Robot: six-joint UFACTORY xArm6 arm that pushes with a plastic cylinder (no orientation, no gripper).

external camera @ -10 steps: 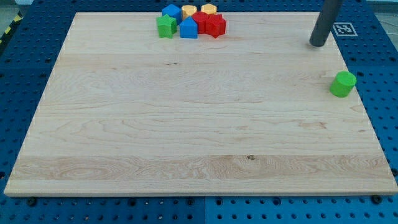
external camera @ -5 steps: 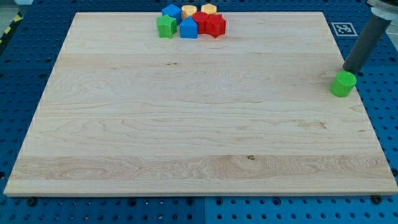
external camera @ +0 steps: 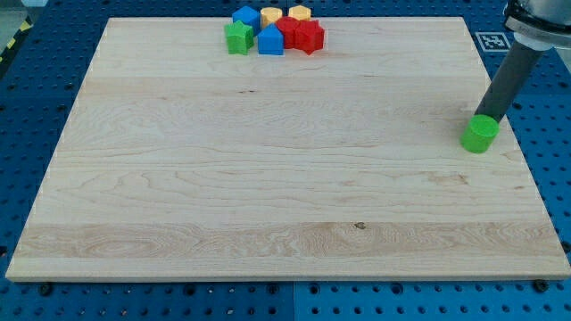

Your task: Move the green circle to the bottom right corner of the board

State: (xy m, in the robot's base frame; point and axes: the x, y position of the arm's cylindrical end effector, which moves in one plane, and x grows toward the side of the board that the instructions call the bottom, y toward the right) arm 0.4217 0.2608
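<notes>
Camera view takes in the whole wooden board (external camera: 268,169), resting on a blue perforated table (external camera: 27,98). The green circle (external camera: 480,134) sits near the board's right edge, roughly midway between the far and near sides, well apart from the near right corner. My tip (external camera: 490,119) stands at the far side of that green circle, touching it or just beside it; the rod's end is partly hidden behind the block's top, so I cannot say for sure that there is contact. The rod leans up toward the view's top right. This arm carries no claw, only the rod, so nothing is opened, closed or gripped.

At the far edge of the board, left of centre, a tight cluster of blocks sits together: a green block (external camera: 237,37) on the left, a blue block (external camera: 270,41) beside it, another blue block (external camera: 245,17) behind, a red block (external camera: 287,29) and a red star-like block (external camera: 310,37) on the right, with two yellow blocks (external camera: 270,15) (external camera: 300,12) at the very back. A black-and-white marker tag (external camera: 492,41) lies on the table just beyond the board's far right corner.
</notes>
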